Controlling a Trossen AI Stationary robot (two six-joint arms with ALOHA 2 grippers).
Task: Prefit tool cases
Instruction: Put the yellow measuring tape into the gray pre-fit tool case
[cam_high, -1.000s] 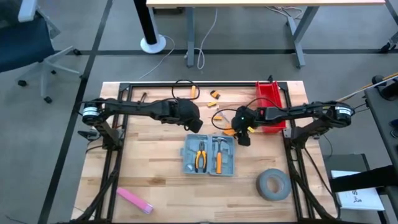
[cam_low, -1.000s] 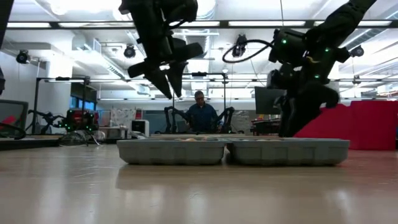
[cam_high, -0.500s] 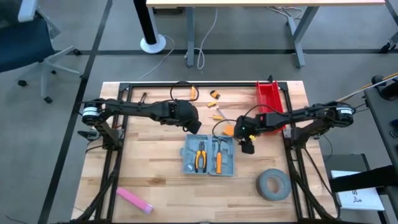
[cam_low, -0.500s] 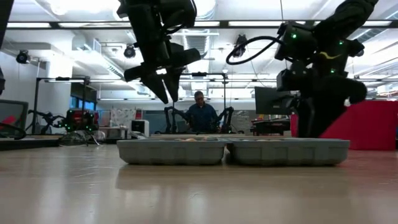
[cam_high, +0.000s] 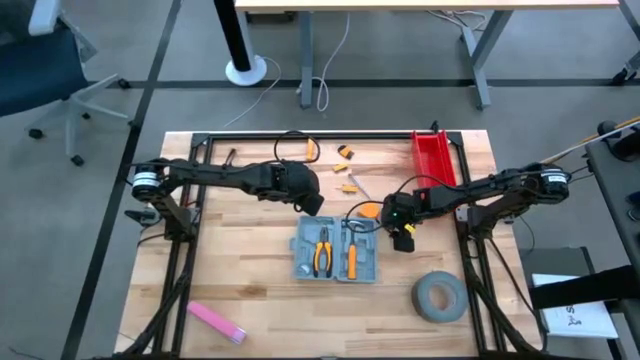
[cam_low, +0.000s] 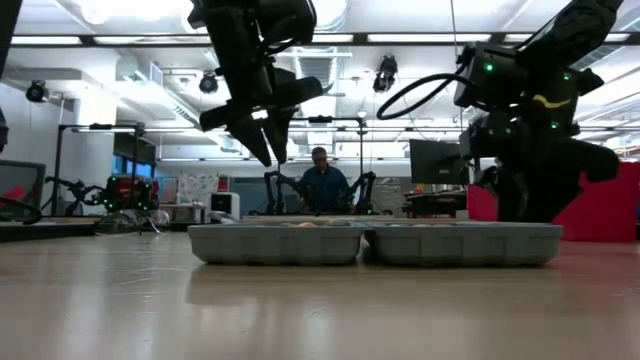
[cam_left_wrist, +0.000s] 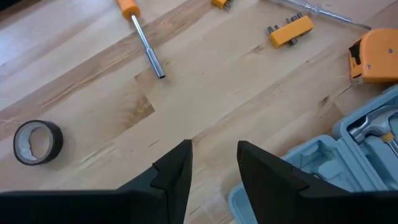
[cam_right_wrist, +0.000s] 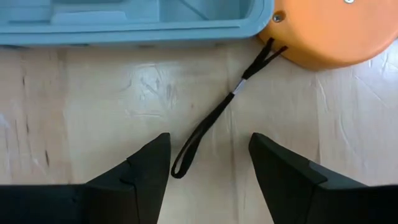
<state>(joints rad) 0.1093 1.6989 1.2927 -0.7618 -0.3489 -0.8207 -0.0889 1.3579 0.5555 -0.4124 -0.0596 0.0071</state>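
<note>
Sliding past the case's (cam_high: 337, 250) right edge, the right gripper (cam_high: 404, 237) hangs spread and empty above the tape measure's (cam_right_wrist: 329, 31) cord. Behind the case, the left gripper (cam_high: 312, 203) waits, parted, empty. Pliers (cam_high: 322, 251) and hammer (cam_high: 352, 248) are seated; loose tools remain.

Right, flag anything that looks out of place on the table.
The tool case lies open with pliers and a hammer seated, yet an orange tape measure, a bit holder and a nut driver lie loose on the table beside it. Nothing looks spilled or damaged.
</note>
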